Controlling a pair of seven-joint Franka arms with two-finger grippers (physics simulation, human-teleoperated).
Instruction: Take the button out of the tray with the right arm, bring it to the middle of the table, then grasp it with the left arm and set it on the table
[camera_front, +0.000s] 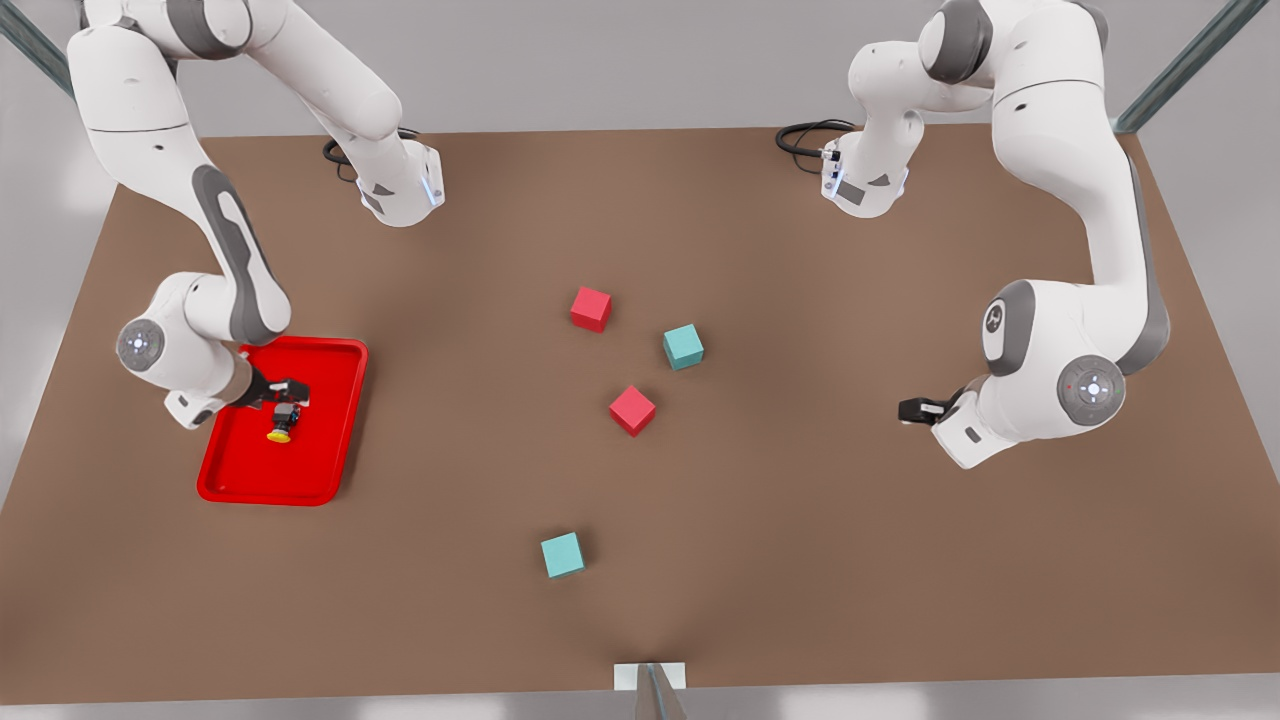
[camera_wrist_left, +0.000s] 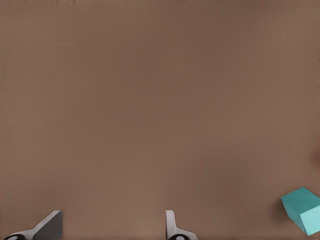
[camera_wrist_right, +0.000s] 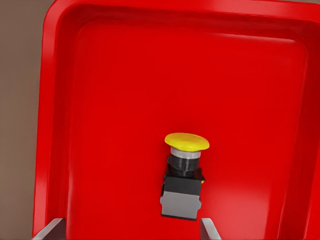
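Button (camera_wrist_right: 183, 172) lies on its side on the floor of the red tray (camera_front: 342, 420), yellow cap pointing away from the right pincer (camera_front: 283, 392), black body nearest it. Tray sits near the surface's (camera_front: 800, 520) edge on the front view's left, long side running along that edge. Right pincer hangs over the tray just beside the button; in the right wrist view its two fingertips (camera_wrist_right: 50, 230) stand spread, one to each side of the black body, not touching it, so the pincer is released and grasps nothing. Left pincer (camera_front: 915, 410) is well apart, near the opposite edge on the front view's right, over bare brown surface; the left wrist view shows its fingertips (camera_wrist_left: 47, 227) parted with nothing between them, also released. Left arm waits. Four cubes rest in the middle zone: a red cube (camera_front: 590, 308) and a teal cube (camera_front: 682, 346) near each other, a second red cube (camera_front: 632, 410) just beyond them toward the near edge, and a second teal cube (camera_front: 562, 555) apart from the rest, closer to the near edge. One teal cube shows at the margin of the left wrist view (camera_wrist_left: 302, 210).
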